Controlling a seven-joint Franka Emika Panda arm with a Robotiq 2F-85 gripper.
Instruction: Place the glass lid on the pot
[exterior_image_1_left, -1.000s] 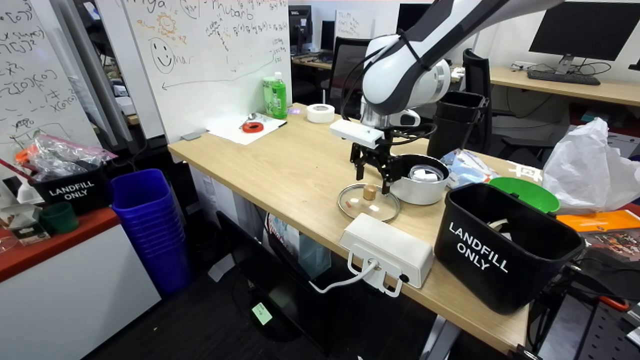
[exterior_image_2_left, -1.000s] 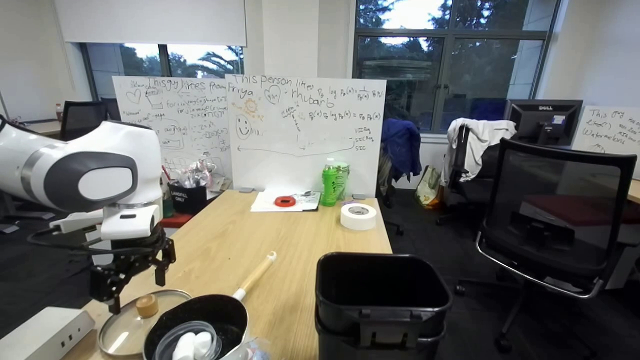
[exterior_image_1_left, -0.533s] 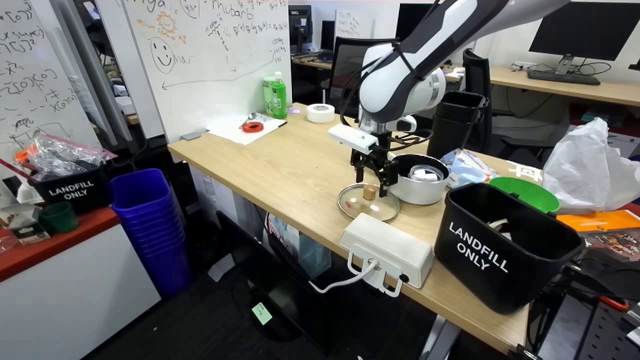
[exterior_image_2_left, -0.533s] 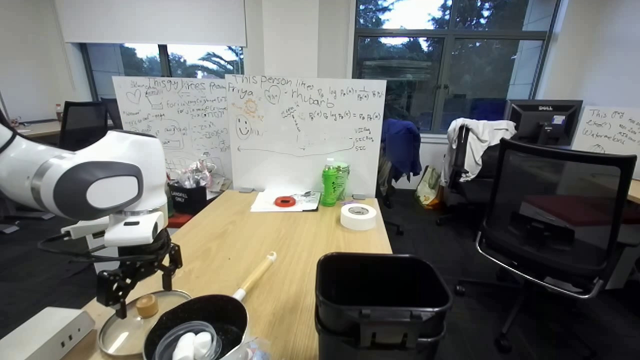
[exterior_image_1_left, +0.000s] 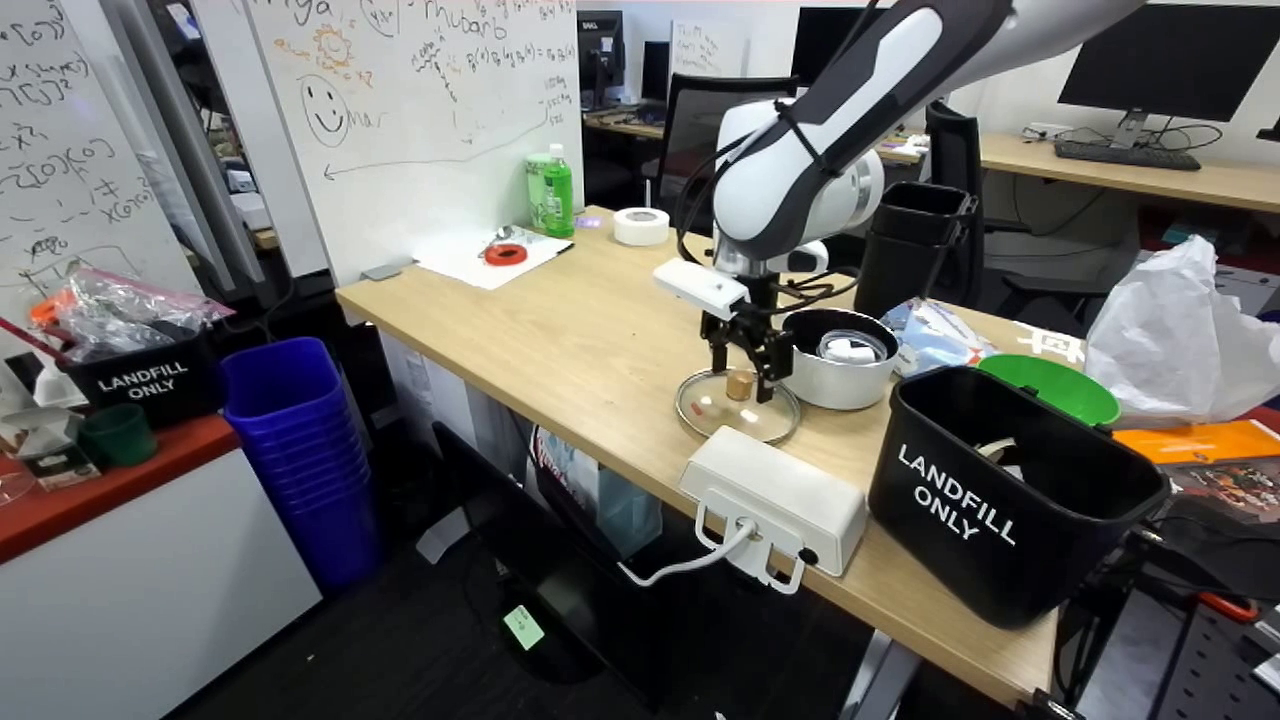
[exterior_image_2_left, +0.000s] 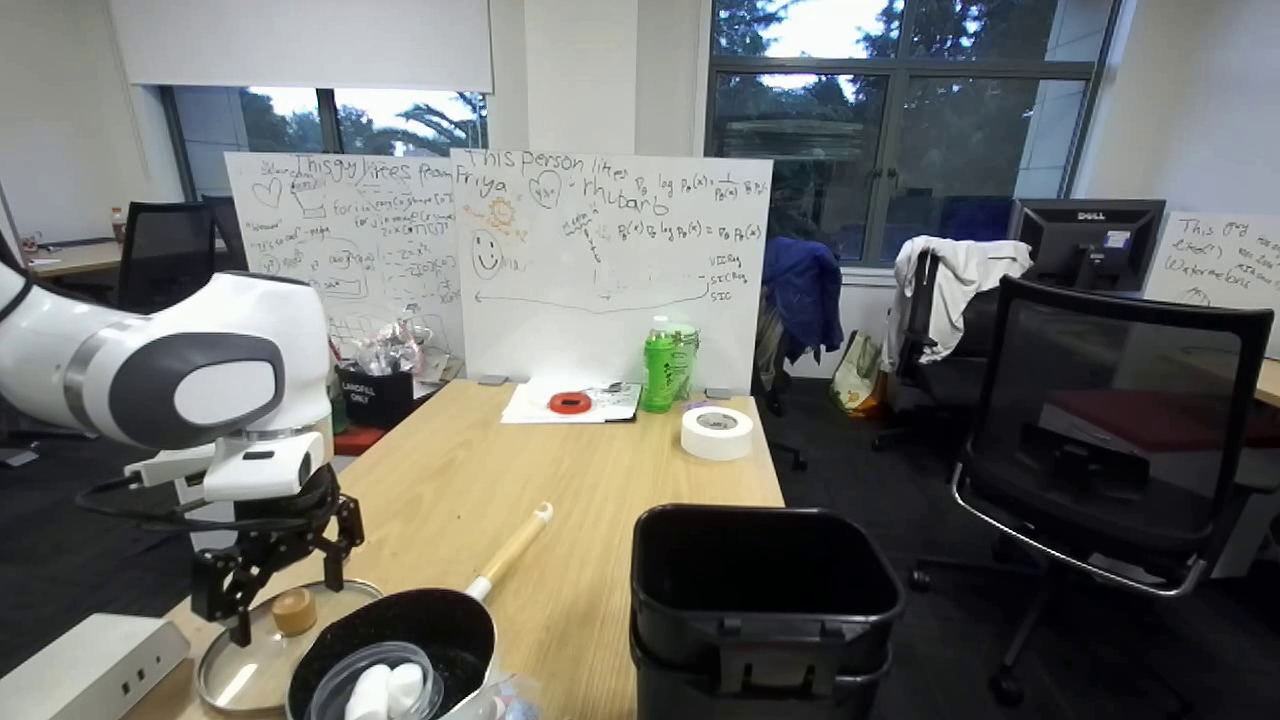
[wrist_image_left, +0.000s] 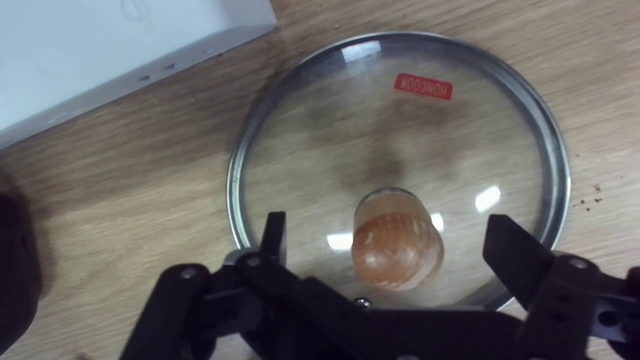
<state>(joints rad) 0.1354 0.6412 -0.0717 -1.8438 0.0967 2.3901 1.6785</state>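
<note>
Glass lid (wrist_image_left: 400, 145) is lying flat below the claw (wrist_image_left: 387, 235) in wrist view; fingers (wrist_image_left: 515, 257) are standing apart w/ knob (wrist_image_left: 397, 250) btwn them. In both exterior views, pot (exterior_image_1_left: 838, 384) is standing uncovered beside the claw. Prob. knob grasp is being prepared; next move is calling for lowering, then closing.

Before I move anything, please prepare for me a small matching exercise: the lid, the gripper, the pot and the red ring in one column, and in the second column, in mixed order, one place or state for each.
Column one
1. Lid
2. Gripper
3. Pot
4. Red ring

Column two
A. has a tub inside
B. lies on white paper
C. lies on the table, beside the pot
D. open, holding nothing

Pairs: 1-C; 2-D; 3-A; 4-B
</note>
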